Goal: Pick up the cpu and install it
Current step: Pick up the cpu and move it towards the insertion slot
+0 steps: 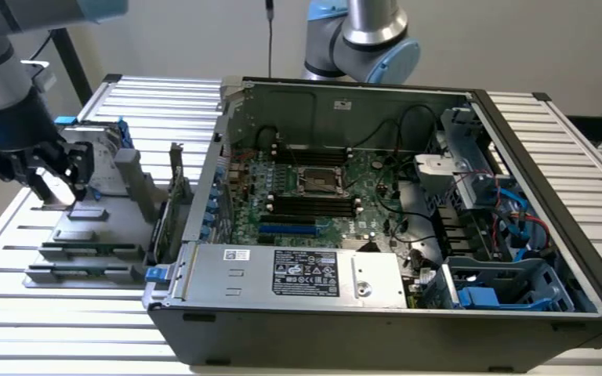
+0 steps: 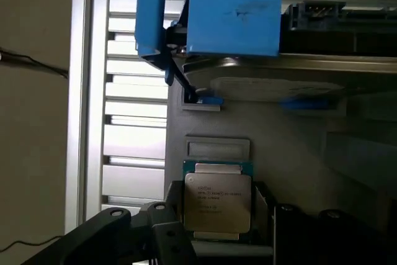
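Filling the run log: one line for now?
gripper at small flat silver-topped square cpu | cpu held above grey parts tray | not installed

Open computer case (image 1: 385,333), tool (image 1: 63,192) above grey parts tray (image 1: 81,236)

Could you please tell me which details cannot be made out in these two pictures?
Print on the cpu: wrist view, too small to read.
Motherboard socket: exterior view, too small to show its pins or latch.
Hard drive: wrist view, partly covered by its blue bracket and cut off by the frame edge.
Power supply label: exterior view, text too small.
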Controlling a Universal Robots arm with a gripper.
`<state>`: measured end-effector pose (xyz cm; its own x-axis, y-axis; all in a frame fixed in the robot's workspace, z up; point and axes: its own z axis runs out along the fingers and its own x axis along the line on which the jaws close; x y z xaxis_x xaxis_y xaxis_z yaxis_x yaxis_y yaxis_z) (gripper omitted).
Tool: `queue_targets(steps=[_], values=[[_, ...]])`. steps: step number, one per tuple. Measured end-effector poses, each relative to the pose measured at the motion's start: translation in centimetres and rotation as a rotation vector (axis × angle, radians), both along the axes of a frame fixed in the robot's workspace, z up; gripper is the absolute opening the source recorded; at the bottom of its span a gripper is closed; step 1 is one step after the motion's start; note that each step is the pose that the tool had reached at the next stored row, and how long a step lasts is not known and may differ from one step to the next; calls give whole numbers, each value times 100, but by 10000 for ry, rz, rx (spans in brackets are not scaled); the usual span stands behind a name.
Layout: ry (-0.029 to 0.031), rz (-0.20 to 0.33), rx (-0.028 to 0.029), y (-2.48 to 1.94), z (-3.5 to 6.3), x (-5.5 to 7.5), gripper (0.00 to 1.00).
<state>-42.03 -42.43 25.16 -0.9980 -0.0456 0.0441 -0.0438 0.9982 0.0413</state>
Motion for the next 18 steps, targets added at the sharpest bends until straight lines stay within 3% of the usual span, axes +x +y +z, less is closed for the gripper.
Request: queue_targets(steps=[6,18], values=[[20,-1,0,0,273,97,55],[144,22,16,0,820,576,55]])
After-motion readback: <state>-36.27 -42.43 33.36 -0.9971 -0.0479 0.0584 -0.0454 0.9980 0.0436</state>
